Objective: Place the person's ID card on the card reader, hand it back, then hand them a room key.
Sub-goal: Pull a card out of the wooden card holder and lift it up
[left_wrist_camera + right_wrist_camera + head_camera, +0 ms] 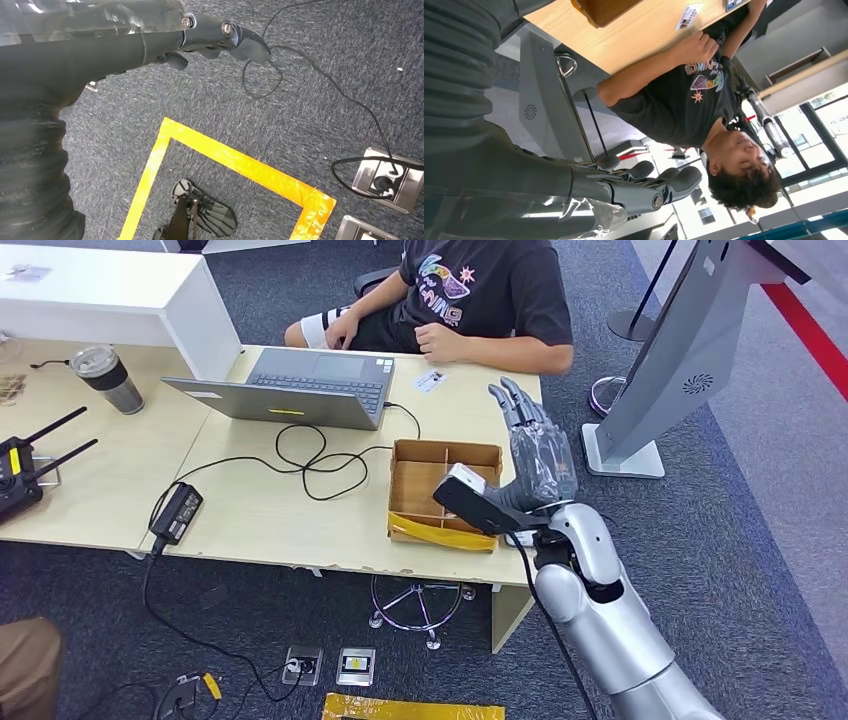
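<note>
The ID card [430,381] lies flat on the wooden table [250,510], just in front of the seated person's [490,295] hands; it also shows in the right wrist view [689,16]. My right hand [535,445] is raised above the table's right end, beside a compartmented cardboard box [412,470], its fingers stretched out and holding nothing [639,187]. The white piece seen over the box is the tip of the black device on my right wrist. My left hand [220,35] hangs over the carpet, holding nothing.
An open laptop [300,385] stands left of the card, with cables looping to a power adapter [177,512]. A tumbler [108,378] and a black antenna device [20,475] sit at the far left. A grey kiosk stand [680,360] rises to the right.
</note>
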Available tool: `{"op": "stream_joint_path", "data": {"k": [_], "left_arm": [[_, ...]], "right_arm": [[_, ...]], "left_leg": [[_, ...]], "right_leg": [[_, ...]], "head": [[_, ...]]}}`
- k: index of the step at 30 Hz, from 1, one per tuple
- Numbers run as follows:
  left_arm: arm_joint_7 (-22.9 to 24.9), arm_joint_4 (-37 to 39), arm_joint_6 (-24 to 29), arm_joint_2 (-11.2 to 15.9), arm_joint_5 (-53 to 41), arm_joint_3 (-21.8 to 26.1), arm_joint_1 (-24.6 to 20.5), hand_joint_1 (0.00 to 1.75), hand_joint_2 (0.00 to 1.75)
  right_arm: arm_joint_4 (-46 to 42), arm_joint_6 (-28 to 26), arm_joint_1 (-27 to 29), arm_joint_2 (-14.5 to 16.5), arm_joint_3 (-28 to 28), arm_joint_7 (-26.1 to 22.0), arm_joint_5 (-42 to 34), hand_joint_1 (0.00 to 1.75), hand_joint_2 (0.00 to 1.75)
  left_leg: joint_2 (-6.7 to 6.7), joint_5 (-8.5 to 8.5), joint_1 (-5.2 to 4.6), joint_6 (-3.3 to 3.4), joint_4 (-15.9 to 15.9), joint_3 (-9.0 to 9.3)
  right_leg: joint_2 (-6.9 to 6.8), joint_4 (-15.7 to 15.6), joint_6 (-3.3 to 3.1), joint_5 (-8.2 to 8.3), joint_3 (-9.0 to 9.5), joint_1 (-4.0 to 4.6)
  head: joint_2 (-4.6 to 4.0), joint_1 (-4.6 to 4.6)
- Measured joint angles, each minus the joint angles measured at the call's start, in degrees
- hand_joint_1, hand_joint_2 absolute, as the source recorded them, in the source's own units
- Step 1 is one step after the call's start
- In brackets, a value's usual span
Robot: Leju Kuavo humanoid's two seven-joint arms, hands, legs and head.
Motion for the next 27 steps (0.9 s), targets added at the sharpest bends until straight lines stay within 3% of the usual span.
{"op": "stream_joint_path", "data": {"k": [27], "left_arm": [[0.0, 0.0, -0.07, 0.0, 0.61, 0.0, 0.13, 0.0, 1.75]], "right_arm": [[5.85, 0.32, 1.47, 2.84, 3.3, -1.35, 0.74, 0.0, 1.75]], "left_leg": [[0.0, 0.0, 0.0, 0.0, 0.0, 0.0]], "right_leg": [[0.0, 0.0, 0.0, 0.0, 0.0, 0.0]], "head": [[0.0, 0.0]]}}
